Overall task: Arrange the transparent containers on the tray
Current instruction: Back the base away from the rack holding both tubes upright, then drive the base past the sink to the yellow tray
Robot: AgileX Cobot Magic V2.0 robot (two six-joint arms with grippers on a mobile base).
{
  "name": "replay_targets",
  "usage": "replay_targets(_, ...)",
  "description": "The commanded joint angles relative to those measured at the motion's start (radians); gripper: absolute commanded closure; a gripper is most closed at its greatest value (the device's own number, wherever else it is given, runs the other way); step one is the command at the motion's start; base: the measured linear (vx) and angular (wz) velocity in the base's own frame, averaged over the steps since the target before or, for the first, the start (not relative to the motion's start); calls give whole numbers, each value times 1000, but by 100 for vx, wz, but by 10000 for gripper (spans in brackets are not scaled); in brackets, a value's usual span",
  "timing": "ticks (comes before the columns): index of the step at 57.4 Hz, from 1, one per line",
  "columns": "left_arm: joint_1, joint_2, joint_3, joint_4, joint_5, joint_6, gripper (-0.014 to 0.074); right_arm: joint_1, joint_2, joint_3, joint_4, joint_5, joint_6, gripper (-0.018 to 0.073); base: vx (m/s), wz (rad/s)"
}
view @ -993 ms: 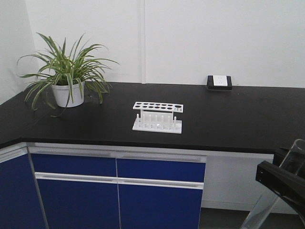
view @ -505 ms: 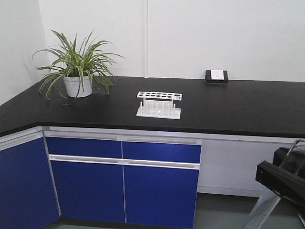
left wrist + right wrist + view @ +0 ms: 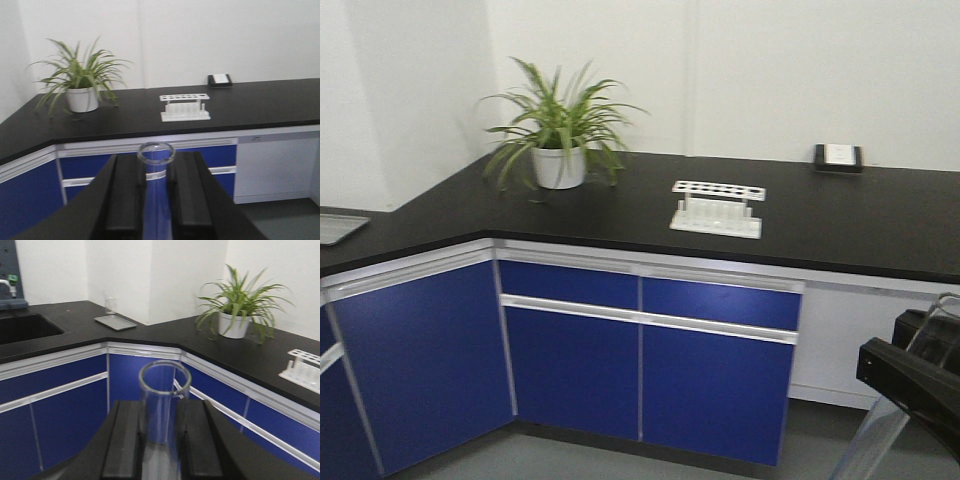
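In the left wrist view my left gripper (image 3: 156,162) is shut on a clear glass container (image 3: 156,150), a slim neck with a round open rim standing up between the black fingers. My right gripper (image 3: 164,410) is shut on a wider clear cylinder (image 3: 164,382) with a small pouring lip. A flat grey tray (image 3: 116,323) lies on the black counter near the corner, with a small clear glass (image 3: 110,305) standing behind it. That tray's end (image 3: 338,228) shows at the left edge of the front view. Clear glass (image 3: 878,440) and a black arm part show at the lower right there.
A white rack with round holes (image 3: 717,208) stands on the black L-shaped counter (image 3: 840,225), right of a potted plant (image 3: 560,165). Blue cabinet doors (image 3: 570,360) run below. A sink (image 3: 22,327) with a tap lies far left. A wall socket (image 3: 838,156) sits behind.
The front view has swung left and drawn back: rack, plant and socket slid right and shrank, and the counter's left wing with the grey tray came into view. Both grippers kept their hold.
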Motion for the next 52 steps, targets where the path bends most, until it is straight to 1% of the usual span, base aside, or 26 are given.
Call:
replay_targets(1,-6,-4,-38,-6,-83,-10,486,-6,-1,-28,10,-67,-5,477,-7,40)
replay_targets(28,-6,-4,-38,-6,-83,-10,486,-6,-1,-28,10,-68,-5,477,-4,49)
replay_targets(52,-6,-4,-38,-6,-83,-10,486,-6,-1,-28,10,-68,-5,477,5,56)
